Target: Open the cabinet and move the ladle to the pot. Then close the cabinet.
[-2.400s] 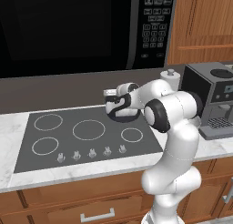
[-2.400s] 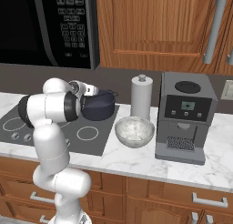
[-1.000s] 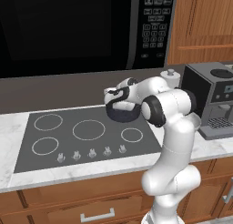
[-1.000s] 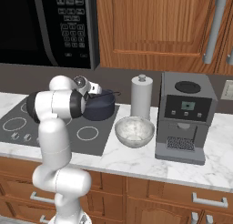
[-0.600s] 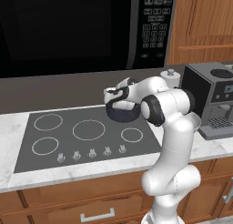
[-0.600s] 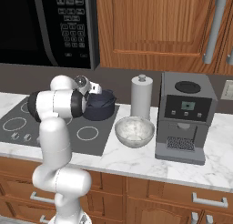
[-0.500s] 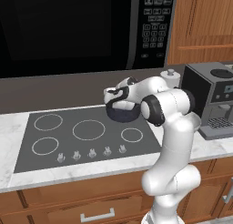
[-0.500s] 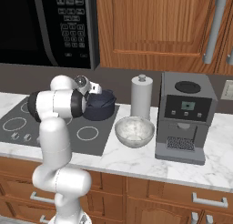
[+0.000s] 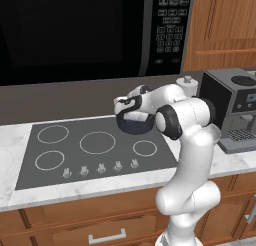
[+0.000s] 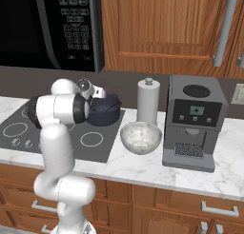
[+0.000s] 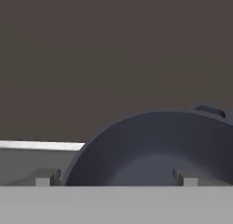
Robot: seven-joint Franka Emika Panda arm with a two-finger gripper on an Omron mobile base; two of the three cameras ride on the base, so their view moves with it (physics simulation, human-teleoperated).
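The dark blue-black pot point(image 9: 136, 125) sits on the cooktop's back right burner, also seen as the pot point(image 10: 104, 110) from the right. My gripper point(image 9: 121, 111) hovers at the pot's rim on its left side, gripper point(image 10: 98, 96) just above the pot. In the hand view the pot point(image 11: 159, 148) lies straight ahead, and my gripper point(image 11: 113, 178) is open, fingertips point(image 11: 43, 177) wide apart with nothing between them. The ladle is hidden from me. The brown wood cabinet point(image 10: 157, 24) has its doors shut; its grey bar handle point(image 10: 224, 31) hangs at the upper right. The cabinet point(image 9: 225, 30) is right of the microwave.
A black microwave point(image 9: 90, 30) hangs over the grey cooktop point(image 9: 95, 145). Right of the pot stand a paper towel roll point(image 10: 148, 101), a glass bowl point(image 10: 141, 137) and a grey coffee machine point(image 10: 193, 123). Drawers run under the marble counter point(image 10: 143, 173).
The hand has crept a little further over the pot toward the wall, then held still. The pot has stayed in place.
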